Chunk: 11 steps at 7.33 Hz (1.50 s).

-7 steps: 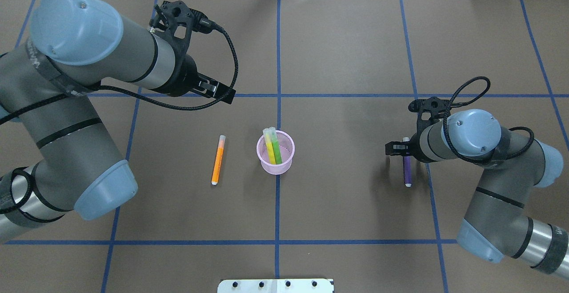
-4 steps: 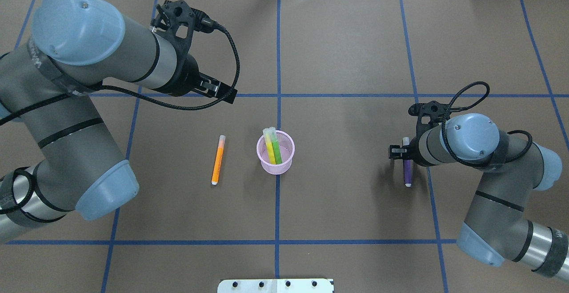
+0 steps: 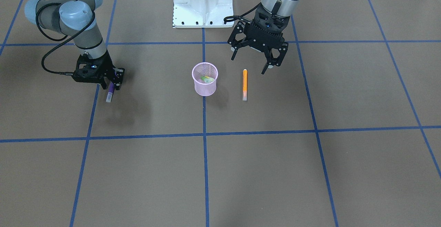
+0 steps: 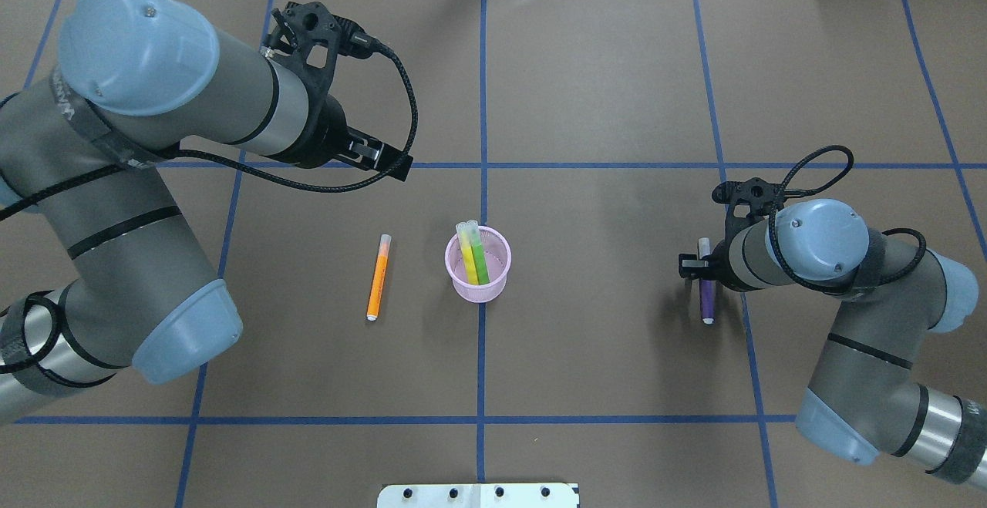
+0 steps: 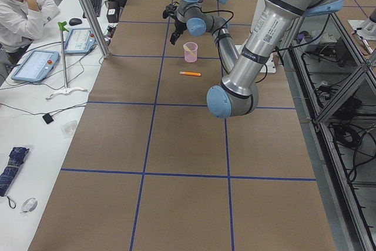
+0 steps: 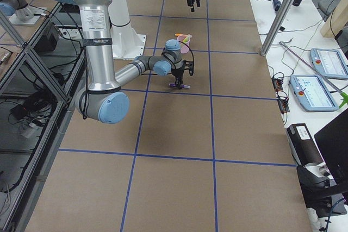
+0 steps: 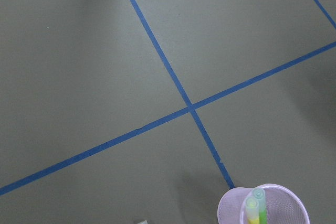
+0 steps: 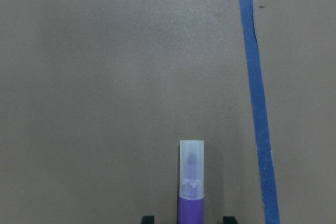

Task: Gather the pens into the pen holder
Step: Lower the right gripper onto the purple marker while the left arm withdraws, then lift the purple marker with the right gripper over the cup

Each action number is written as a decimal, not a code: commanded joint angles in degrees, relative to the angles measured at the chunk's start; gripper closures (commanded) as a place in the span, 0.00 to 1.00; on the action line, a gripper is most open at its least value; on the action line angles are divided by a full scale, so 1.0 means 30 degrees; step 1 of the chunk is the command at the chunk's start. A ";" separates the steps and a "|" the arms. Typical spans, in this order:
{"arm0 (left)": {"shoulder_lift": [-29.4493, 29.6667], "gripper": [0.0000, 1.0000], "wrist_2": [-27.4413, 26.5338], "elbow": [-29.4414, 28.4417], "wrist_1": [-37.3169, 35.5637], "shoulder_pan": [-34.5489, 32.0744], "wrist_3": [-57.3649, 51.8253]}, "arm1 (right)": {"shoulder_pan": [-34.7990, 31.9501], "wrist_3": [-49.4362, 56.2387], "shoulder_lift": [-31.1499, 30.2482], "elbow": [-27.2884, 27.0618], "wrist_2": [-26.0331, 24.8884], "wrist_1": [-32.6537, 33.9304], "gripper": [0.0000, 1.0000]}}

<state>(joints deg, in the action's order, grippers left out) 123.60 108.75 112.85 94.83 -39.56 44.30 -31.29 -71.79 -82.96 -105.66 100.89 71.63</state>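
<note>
The pink mesh pen holder (image 4: pixel 478 270) (image 3: pixel 205 80) stands at mid-table with a yellow pen (image 4: pixel 467 254) and a green pen (image 4: pixel 479 257) leaning inside it. An orange pen (image 4: pixel 377 277) (image 3: pixel 245 84) lies flat to its left. My left gripper (image 4: pixel 393 165) (image 3: pixel 248 65) hangs open above the table, beyond the orange pen's far end, holding nothing. A purple pen (image 4: pixel 705 292) (image 8: pixel 191 182) lies flat at the right. My right gripper (image 4: pixel 703 267) (image 3: pixel 111 84) is low over it, open, one finger on each side of the barrel.
The robot's white base plate (image 4: pixel 478 495) (image 3: pixel 203 3) sits at the table's near edge. Blue tape lines (image 4: pixel 482 165) divide the brown surface. A person (image 5: pixel 23 4) sits at a side desk with tablets beyond the table's far edge.
The right arm has shifted slightly right and settled lower over the purple pen. The left arm has hardly moved. No pen has changed place.
</note>
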 commanded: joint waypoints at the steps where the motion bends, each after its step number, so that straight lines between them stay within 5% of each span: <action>1: -0.0009 0.01 -0.0008 0.0000 0.0000 0.0002 0.0000 | 0.0001 -0.0004 -0.0060 0.0035 0.0030 0.0000 0.64; 2: -0.0009 0.01 -0.0008 0.0000 0.0000 0.0002 0.0000 | 0.0001 -0.0004 -0.0060 -0.0023 0.0059 0.0000 0.98; 6: -0.0009 0.01 0.0021 -0.0058 0.0029 0.0002 -0.0029 | -0.0114 0.0025 0.0233 -0.0547 -0.0231 0.0205 1.00; 7: -0.0038 0.01 0.0050 -0.0146 0.0087 0.0060 -0.0058 | -0.0348 0.0257 0.0639 -0.1044 -0.1393 0.0147 1.00; 11: -0.0241 0.01 -0.0008 -0.0731 0.0117 0.1203 -0.0322 | 0.1310 -0.0091 0.3711 -0.2540 -1.1925 0.0205 1.00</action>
<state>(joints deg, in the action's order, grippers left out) 123.38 108.86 111.09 95.18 -36.46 43.39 -30.19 -71.65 -74.43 -111.80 75.31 72.18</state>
